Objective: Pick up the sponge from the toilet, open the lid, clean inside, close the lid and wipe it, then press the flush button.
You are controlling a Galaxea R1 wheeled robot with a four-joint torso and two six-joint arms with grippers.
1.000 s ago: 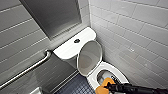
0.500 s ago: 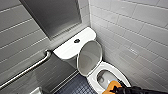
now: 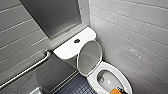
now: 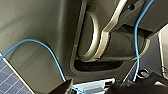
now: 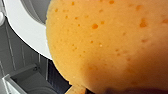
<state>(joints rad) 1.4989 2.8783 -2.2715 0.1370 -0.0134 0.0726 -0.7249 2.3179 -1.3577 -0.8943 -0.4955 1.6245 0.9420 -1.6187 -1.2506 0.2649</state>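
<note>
No writing, label, brand, number or sign can be read on the toilet [image 3: 71, 47], the sponge [image 5: 107, 45] or the wall tiles [image 3: 130, 32].

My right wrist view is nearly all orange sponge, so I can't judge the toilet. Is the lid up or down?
Observer: Up. In the head view the lid stands raised, leaning back against the tank.
Operator: And where does the sponge sit relative to the bowl?
Observer: The sponge is at the near rim of the bowl, at the lower edge of the head view. I cannot tell whether it touches the rim.
</note>
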